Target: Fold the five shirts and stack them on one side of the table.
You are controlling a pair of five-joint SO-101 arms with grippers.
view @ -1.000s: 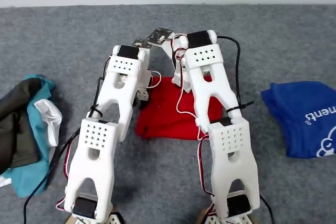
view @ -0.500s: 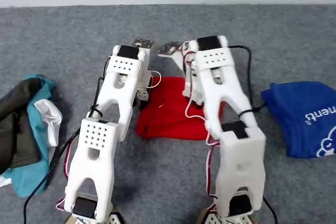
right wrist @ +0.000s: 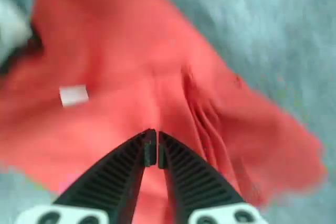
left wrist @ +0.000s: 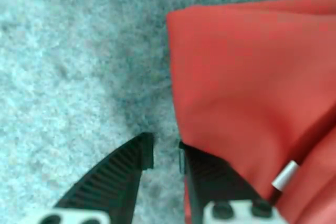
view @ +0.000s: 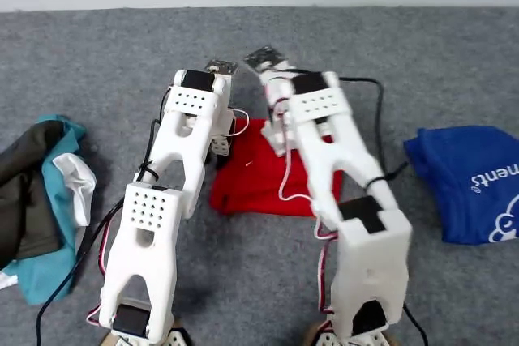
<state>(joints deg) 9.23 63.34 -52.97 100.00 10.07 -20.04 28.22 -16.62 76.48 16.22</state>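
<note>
right pincer (right wrist: 151,148) over red shirt (view: 251,177); blue shirt (view: 454,176) right, clothes pile (view: 32,200) left.

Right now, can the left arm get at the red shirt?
Probably yes: the left end effector sits right at the edge of the red shirt, with nothing between them.

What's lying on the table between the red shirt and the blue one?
Only bare grey carpet between the red shirt and blue shirt, seen in the high view; the right arm crosses above it.
</note>
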